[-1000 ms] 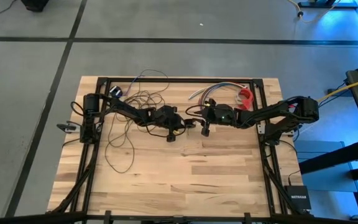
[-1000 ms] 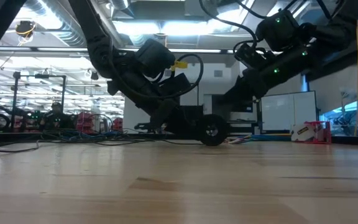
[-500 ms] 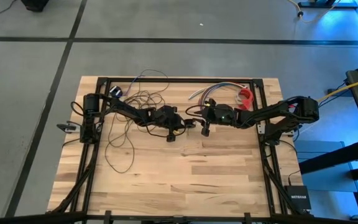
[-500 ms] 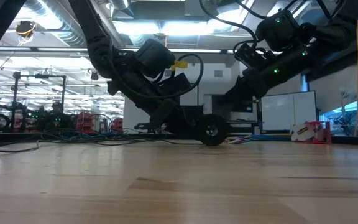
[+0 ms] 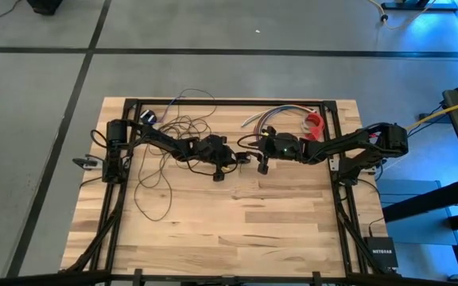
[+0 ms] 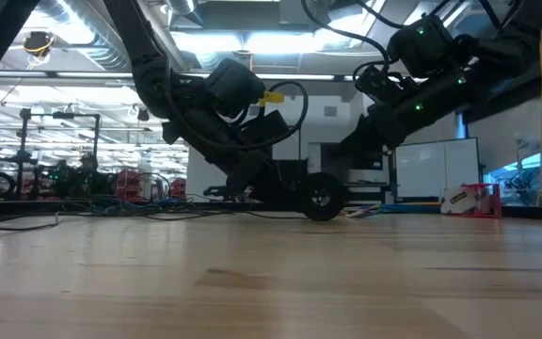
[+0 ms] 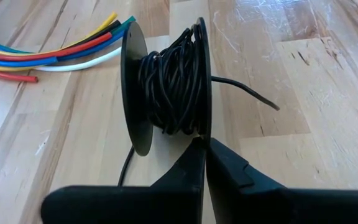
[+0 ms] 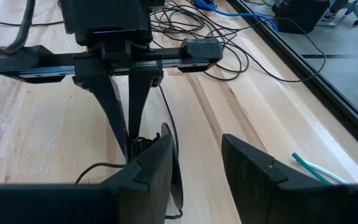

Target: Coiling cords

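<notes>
From above, both arms cover the small black spool [image 5: 245,158] between them. In the right wrist view, the right claw [image 8: 194,163] hides most of the spool. The cords [image 5: 165,151] are too thin to trace loop by loop. Level with the counter [image 6: 271,282], distant background shelving is too small to identify.
</notes>
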Robot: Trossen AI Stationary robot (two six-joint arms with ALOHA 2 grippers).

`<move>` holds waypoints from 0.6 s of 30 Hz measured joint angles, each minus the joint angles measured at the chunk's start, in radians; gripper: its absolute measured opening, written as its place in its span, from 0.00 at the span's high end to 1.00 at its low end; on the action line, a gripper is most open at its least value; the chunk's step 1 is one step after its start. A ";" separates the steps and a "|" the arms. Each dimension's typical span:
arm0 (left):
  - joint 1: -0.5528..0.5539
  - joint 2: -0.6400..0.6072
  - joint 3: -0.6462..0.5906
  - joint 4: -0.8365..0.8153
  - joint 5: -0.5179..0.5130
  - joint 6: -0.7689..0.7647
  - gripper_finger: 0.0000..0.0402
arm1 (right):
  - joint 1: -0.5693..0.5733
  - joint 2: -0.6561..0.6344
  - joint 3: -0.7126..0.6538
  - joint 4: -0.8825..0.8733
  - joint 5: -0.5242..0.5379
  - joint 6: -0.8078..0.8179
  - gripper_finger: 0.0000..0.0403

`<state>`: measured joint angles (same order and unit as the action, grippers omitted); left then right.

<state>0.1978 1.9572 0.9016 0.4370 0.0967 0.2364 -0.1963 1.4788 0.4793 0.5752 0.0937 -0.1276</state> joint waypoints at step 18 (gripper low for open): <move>-0.010 0.000 0.000 0.000 0.000 0.012 0.99 | 0.000 0.000 0.000 0.000 0.000 0.000 0.65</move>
<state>0.1875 1.9572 0.9016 0.4374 0.0971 0.2481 -0.1963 1.4788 0.4797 0.5751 0.0933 -0.1276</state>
